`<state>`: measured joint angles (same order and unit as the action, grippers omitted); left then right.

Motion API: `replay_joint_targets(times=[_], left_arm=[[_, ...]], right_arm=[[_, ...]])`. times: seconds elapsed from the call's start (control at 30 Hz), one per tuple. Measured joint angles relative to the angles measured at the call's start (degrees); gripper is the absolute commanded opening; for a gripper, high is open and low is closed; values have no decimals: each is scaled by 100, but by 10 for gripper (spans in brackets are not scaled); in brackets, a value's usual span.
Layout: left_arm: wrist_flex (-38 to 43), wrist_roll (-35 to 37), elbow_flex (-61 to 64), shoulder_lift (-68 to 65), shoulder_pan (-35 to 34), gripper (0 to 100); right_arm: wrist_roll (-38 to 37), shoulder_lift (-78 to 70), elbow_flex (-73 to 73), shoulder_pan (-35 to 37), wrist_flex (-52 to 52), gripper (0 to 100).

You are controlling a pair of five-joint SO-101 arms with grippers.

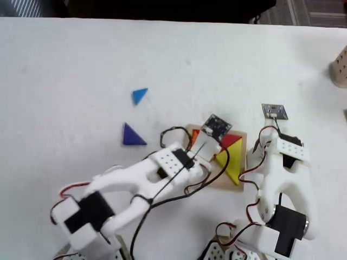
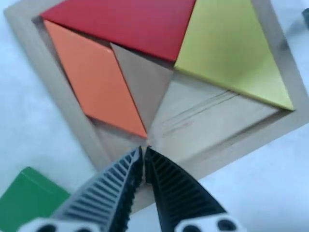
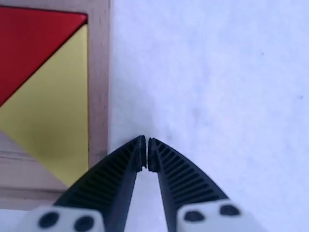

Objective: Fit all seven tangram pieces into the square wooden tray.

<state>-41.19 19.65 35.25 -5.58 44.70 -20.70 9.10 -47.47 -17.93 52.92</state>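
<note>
Tray point(image 1: 222, 181) is sitting lower centre in the high view, holding a red triangle point(image 2: 120, 21), yellow triangle point(image 2: 227, 48) and orange piece point(image 2: 96, 82). Both are pressed together: left tool point(image 2: 144, 154) hovering over its rim, right tool point(image 3: 146, 145) over the table point(image 3: 217, 72) just beside it.

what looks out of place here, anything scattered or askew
Nothing damaged, but three pieces lie outside the wooden tray: a light blue triangle and a dark blue triangle apart on the table, a green piece beside the tray.
</note>
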Motion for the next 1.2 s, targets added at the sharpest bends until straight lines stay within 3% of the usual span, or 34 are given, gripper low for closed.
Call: replay_joint_targets(times=[0.37, 0.7, 0.97, 1.2], left_arm=[[0, 0, -545, -466, 0, 45], [18, 0, -545, -422, -404, 45], [35, 0, 70, 1125, -413, 45], [686, 0, 774, 1486, -193, 45]], right_arm=[[0, 0, 0, 0, 0, 18], [0, 0, 0, 0, 0, 18], [0, 0, 0, 0, 0, 18], [0, 0, 0, 0, 0, 18]])
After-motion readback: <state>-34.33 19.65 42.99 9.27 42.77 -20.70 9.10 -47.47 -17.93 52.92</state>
